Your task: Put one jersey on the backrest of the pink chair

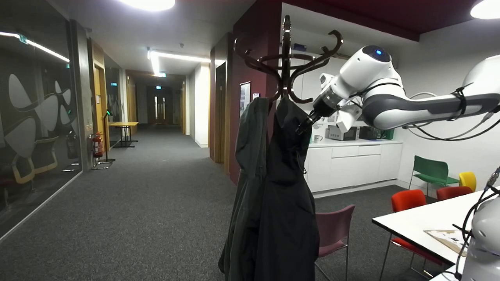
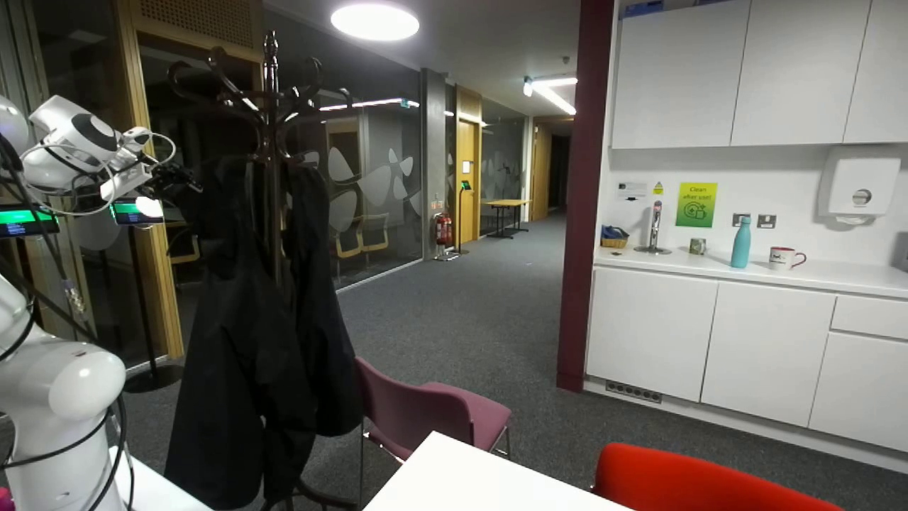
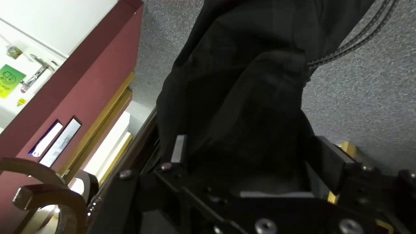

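Though long, limp black jersey.

Jersey blk, pink chair dull mauve, coat dk grey-grn, coat stand dk brn, table wht, blk-edged, glass wall dk w/ pale petal pattern.

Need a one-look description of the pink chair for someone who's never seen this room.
Find the tall dark coat stand with curved hooks, then look toward the corner of the white table. Beside the stand, near that corner, is the pink chair, with metal legs. Its muted mauve seat and backrest set it apart from the bright red chair and the green chair.
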Controlling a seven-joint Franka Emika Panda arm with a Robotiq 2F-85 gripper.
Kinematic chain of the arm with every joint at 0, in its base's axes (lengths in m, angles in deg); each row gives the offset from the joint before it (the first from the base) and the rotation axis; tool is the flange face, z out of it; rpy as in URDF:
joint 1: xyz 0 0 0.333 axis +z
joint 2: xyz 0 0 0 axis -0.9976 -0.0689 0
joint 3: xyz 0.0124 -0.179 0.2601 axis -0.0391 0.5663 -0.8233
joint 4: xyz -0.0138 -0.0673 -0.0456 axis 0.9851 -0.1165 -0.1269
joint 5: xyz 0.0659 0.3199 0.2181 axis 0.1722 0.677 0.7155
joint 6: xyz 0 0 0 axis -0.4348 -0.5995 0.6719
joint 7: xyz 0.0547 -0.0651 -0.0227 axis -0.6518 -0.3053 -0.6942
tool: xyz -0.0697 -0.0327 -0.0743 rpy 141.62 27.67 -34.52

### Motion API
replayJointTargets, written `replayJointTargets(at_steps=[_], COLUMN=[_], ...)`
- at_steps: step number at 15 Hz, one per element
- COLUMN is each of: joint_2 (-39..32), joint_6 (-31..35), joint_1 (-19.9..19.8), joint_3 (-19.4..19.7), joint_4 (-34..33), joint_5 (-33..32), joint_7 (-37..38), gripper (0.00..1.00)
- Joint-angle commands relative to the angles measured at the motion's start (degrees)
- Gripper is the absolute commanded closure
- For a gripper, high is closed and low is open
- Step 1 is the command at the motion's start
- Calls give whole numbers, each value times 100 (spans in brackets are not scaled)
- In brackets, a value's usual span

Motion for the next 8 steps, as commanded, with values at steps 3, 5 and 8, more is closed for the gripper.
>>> replayJointTargets(at_steps=[3,5,8], joint_2=[153,157,170], joint_6=[342,353,325], joint_1=[-383,-395,-364], joint_3=[-236,-248,-230], joint_4=[154,171,178], joint_5=[-498,-539,-512], joint_7=[526,580,553], gripper=[26,32,55])
